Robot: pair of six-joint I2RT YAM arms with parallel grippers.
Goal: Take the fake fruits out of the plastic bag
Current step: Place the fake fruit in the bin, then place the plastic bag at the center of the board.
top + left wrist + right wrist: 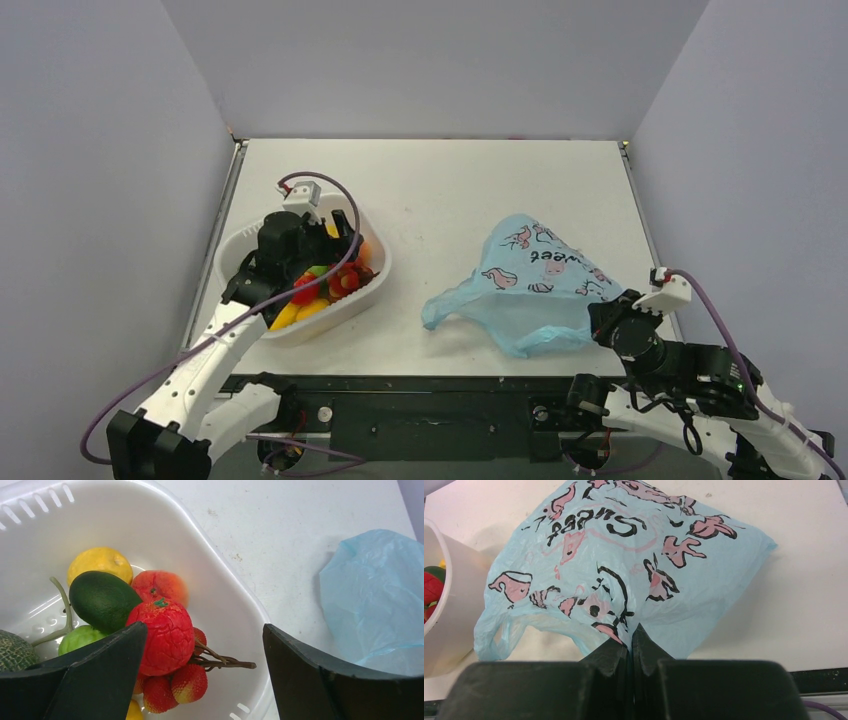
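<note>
The fake fruits lie in a white slotted tub [150, 510] on the left. A round red apple [167, 635] rests on the heap, with a red berry cluster [185, 682] on a brown twig under it. A dark green oblong fruit [102, 600] and a red-orange one [160, 585] lie behind. My left gripper [204, 626] is open over them, its left finger beside the apple. The light-blue plastic bag [535, 280] lies crumpled and partly lifted on the right. My right gripper [630, 635] is shut on its near edge. I see no fruit inside it.
The tub [240, 250] also holds a yellow fruit [100, 562], a lime-green one [80, 637] and a green melon [15, 652]. Grey walls close off the left, right and back. The table's black front rail [430, 395] runs between the arm bases.
</note>
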